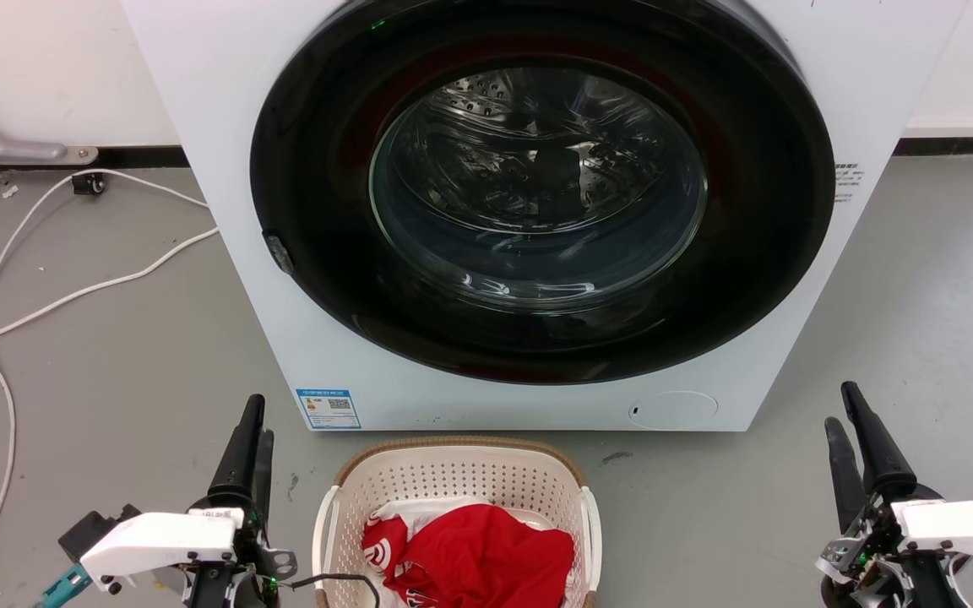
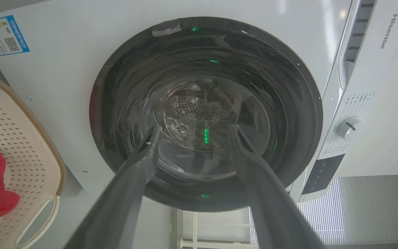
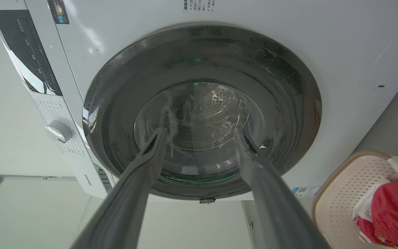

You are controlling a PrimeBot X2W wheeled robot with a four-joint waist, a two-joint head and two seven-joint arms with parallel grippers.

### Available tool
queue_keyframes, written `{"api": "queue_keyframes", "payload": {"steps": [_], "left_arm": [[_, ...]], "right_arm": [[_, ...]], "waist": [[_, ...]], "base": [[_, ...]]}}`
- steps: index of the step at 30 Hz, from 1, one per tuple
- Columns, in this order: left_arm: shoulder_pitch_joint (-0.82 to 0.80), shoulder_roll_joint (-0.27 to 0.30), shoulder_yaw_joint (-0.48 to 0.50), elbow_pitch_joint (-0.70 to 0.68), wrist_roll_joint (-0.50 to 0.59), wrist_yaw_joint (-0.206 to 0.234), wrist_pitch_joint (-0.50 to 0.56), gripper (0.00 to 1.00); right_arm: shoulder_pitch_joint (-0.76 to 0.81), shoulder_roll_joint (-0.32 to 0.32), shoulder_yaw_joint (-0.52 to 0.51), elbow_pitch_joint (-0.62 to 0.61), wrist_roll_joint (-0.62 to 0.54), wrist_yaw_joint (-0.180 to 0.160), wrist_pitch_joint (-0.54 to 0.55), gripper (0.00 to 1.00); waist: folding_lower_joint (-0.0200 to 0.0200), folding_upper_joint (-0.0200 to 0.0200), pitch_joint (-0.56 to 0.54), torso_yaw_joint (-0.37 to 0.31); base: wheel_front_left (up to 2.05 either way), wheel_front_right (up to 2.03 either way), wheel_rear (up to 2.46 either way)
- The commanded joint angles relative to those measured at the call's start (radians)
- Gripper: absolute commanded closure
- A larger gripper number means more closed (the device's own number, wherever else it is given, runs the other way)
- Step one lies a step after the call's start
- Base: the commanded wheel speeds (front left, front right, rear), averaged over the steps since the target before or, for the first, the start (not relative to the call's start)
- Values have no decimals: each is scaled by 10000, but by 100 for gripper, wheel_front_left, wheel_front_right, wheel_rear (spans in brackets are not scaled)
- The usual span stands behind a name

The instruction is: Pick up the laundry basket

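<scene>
The laundry basket (image 1: 453, 480) sits on the grey floor (image 1: 115, 371) just in front of the white washing machine (image 1: 225, 101), below its round dark door (image 1: 537, 355). The bottom edge of the head view cuts off the basket's near end. A red garment (image 1: 486, 557) with white markings lies crumpled inside, perhaps a jersey; the folds hide its shape. It covers most of the basket's bottom.

The left gripper (image 1: 259, 420) hangs beside the basket's left side, near it but not touching. Seen edge-on from the head, its two fingers overlap and the gap is hard to read. The left wrist view shows them spread wide with nothing between them. The right gripper (image 1: 841, 405) hangs well apart from the basket on its right. Its fingers are likewise spread wide and empty in the right wrist view. Each wrist view catches one corner of the basket at its edge.

A white cable (image 1: 73, 295) trails across the floor at the left.
</scene>
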Motion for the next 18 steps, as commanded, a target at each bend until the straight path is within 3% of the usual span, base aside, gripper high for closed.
{"api": "queue_keyframes", "payload": {"steps": [1,18], "left_arm": [[-332,34,-7,-229,411,-14,-121,0],[-443,32,-261,-561,4275,128,-822,0]], "right_arm": [[-173,-93,73,-206,-247,0,-110,0],[-144,-16,-83,-644,-4627,1,-811,0]], "waist": [[0,-1,-4,3],[0,-1,-44,73]], "base": [[0,0,0],[0,0,0]]}}
